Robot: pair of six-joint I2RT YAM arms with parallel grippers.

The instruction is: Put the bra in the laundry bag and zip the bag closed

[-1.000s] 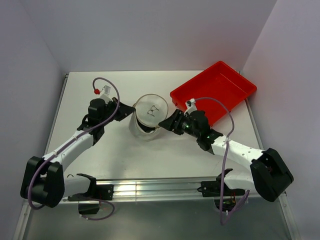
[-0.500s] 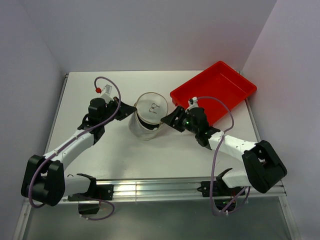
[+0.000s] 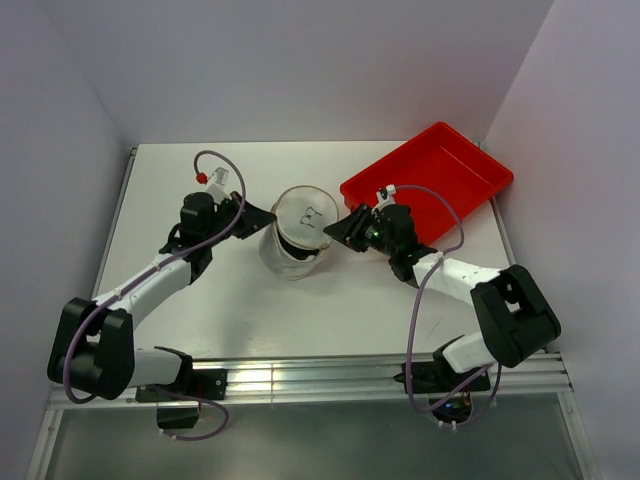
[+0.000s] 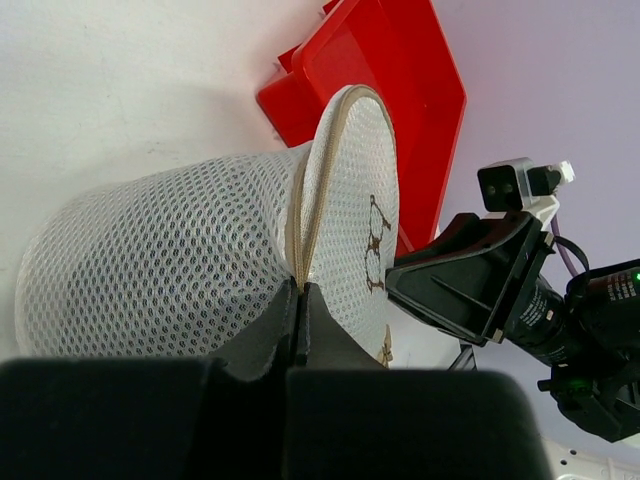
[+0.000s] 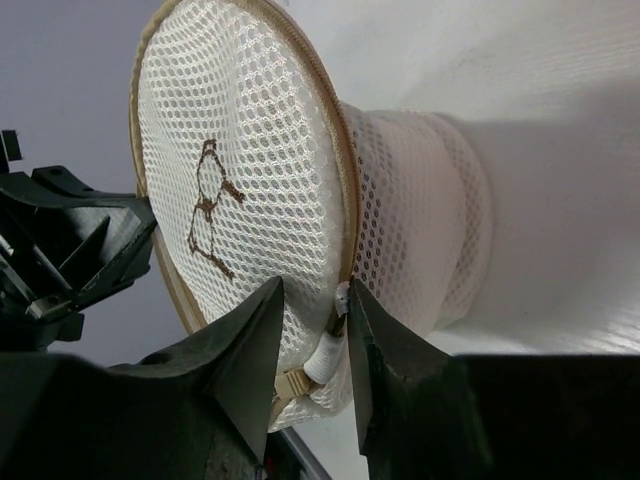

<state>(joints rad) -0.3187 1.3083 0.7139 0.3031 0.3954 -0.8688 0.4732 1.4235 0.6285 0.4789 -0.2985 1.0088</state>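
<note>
Right end effector point(image 5: 312, 345): sits further round the rim than a second ago, nearer the red tray point(image 3: 430, 180), with the elbow behind it drawn in toward the middle of the bench point(image 3: 200, 310). Left end effector point(image 4: 300, 303): keeps almost the same place as a second ago, only slightly farther from the arm bases.

Right side: fingers drawn in to a narrow gap, closing on the small white zip pull point(image 5: 326, 356) between them at the near edge of the lid point(image 5: 240, 160). Touches nothing else that can be made out.

Left side: fingers pressed fully together, clamped on the beige zip point(image 4: 312, 190) seam where lid meets wall. From that pinch, two beige tapes running apart in a thin V up the rim.

Between the two end effectors: the laundry bag point(image 3: 288, 256), standing on the bench with its round lid tipped up and toward the top camera. Gripped at the left edge of the rim only, the right fingers still closing at the right edge. White open mesh all over, with a brown printed mark point(image 5: 208, 215) on the lid.

Beyond the right end effector: red tray just beside the bag, at the far right corner of the bench, apart from the mesh.
</note>
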